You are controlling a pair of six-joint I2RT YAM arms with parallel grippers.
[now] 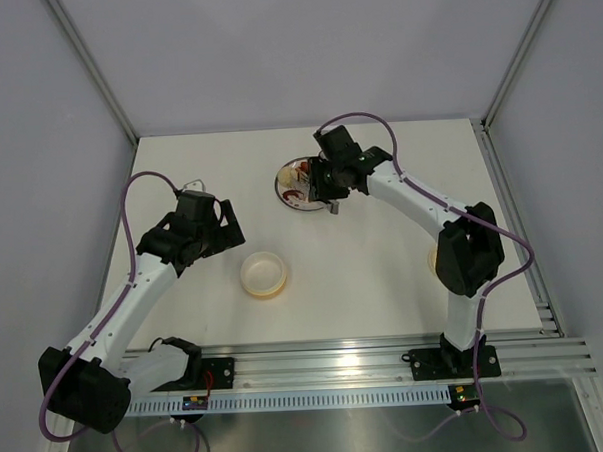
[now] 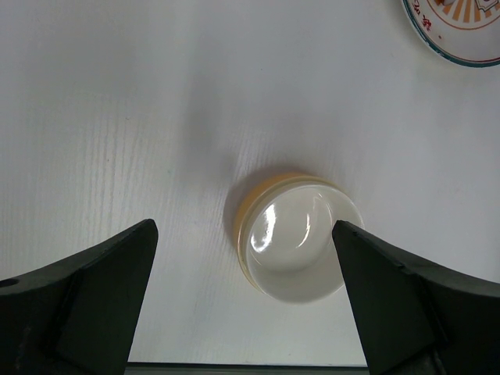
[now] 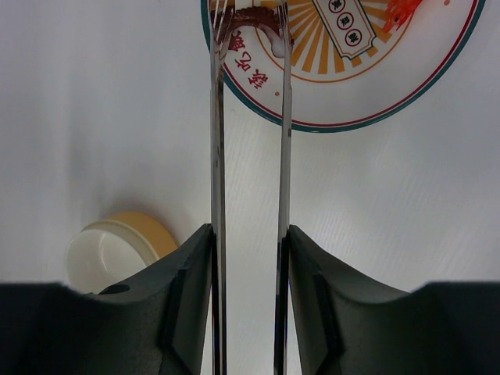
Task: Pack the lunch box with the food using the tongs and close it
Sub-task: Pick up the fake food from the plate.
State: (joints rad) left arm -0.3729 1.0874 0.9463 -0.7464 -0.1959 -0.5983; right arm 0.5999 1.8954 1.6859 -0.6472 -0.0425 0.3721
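The right gripper fills the bottom of its wrist view. Its two fingers press from outside on the two arms of the tongs, holding them in a narrow gap. The tongs reach out over the plate, which sits near the middle of the table's far edge. Their tips stand on either side of a brown piece of food; whether they pinch it cannot be told. A red-orange piece lies on the same plate, apart from the tips. The lunch box stands upright and open, with nothing in it, a little left of the table's middle and towards the near edge. The left gripper hangs above it with fingers spread wide, holding nothing.
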